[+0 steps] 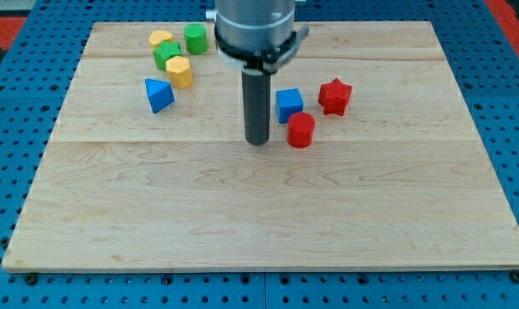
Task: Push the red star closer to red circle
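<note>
My tip point(257, 142) rests on the wooden desk point(259, 215) near the centre, to the view's left of the red circle point(300, 130) and just below-left of the blue cube point(289, 105). No claw is fitted, so there is no opening state to report; the arm ends in a plain rod. The red star point(334, 96) lies toward the view's right, near the red circle but apart from it, up and to its right, with the blue cube just beside both. Hazard: my tip stands on the wrong side of the star. A direct move rightward would likely strike the red circle or blue cube first, driving either away and widening the gap. Routing around to the star's upper-right side is advisable; an off-centre contact there could spin the star past its target.
</note>
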`<action>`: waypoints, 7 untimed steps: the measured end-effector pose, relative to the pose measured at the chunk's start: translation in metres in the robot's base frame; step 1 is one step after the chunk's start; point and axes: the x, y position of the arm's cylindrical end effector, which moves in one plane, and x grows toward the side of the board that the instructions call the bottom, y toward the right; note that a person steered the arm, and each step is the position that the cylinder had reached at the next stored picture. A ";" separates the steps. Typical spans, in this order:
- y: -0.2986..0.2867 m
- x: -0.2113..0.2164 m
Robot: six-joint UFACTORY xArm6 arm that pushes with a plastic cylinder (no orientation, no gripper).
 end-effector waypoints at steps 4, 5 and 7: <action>0.143 0.065; 0.178 0.015; 0.180 -0.090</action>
